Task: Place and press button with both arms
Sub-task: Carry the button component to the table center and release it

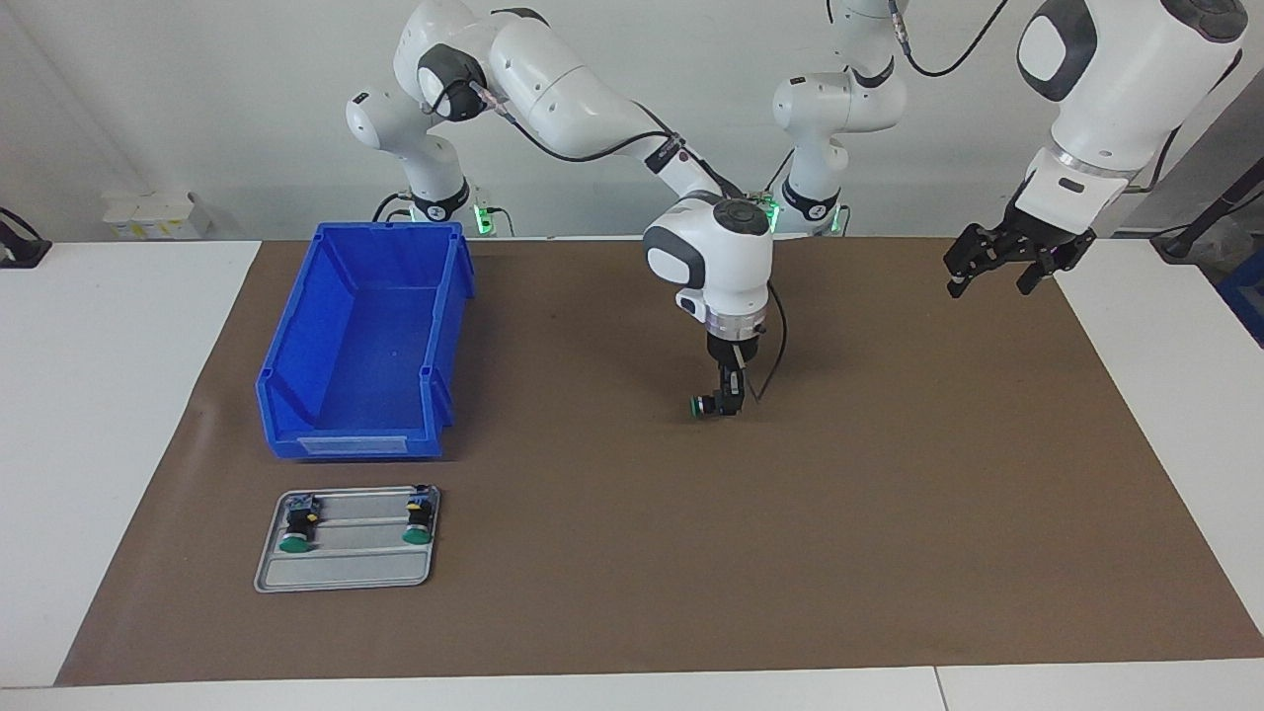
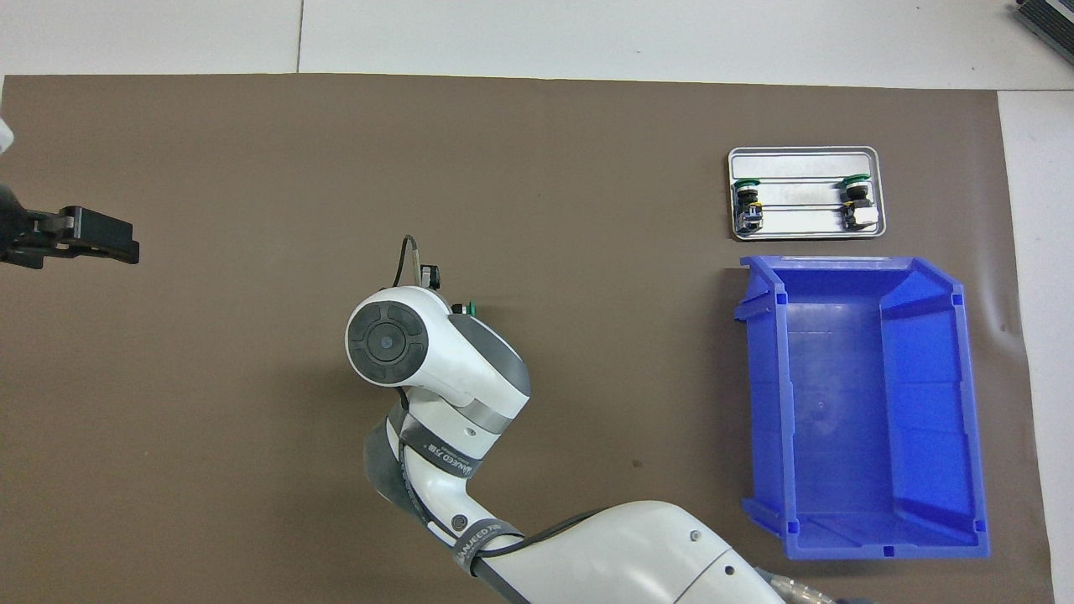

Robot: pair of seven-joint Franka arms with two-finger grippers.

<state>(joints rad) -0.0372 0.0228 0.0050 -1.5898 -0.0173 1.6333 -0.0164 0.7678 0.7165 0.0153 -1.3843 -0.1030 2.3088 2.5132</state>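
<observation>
We see a matt brown paper-like mat [image 1: 889,513] on the smooth white worktop [image 1: 99,395], a glossy blue plastic bin [image 1: 365,346], a dull metal tray [image 1: 346,568] and glossy white arm shells [image 1: 553,89].

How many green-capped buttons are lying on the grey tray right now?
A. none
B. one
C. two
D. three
C: two buttons lie on the tray; the third button is in the right gripper, low over the mat's middle.
</observation>
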